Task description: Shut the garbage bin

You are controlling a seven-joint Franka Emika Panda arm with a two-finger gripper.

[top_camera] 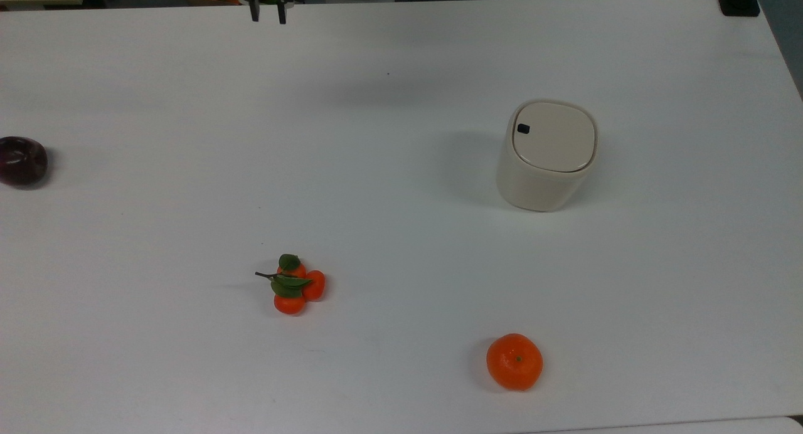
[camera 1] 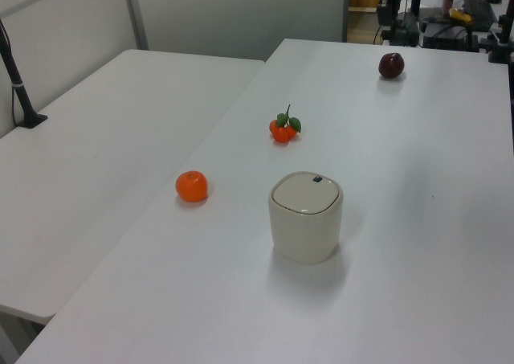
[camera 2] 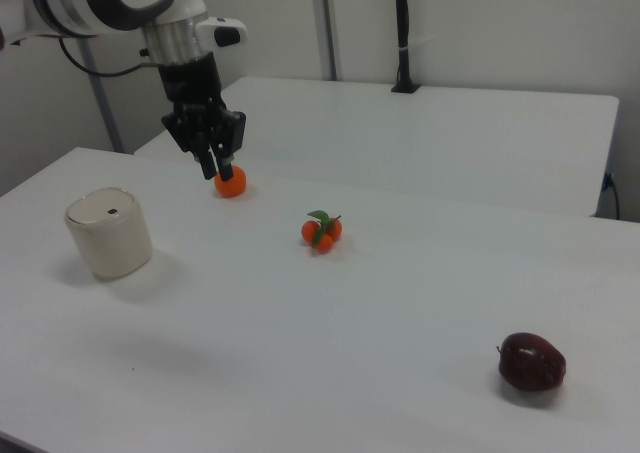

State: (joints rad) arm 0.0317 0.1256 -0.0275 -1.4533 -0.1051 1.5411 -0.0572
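One gap is seen: claw [top_camera: 266, 10], fingers parted and empty, is held well apart from garbage bin [top_camera: 547, 155], toward the top view's upper left; lid is seated flat.

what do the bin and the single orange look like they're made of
The garbage bin looks like cream plastic with a smooth matte finish: even colour, rounded moulded corners, a flat lid sitting flush, and a small black button at the rim. The orange has a bright, slightly glossy skin with a green stem dot; whether it is real fruit or a plastic replica cannot be told from its look.
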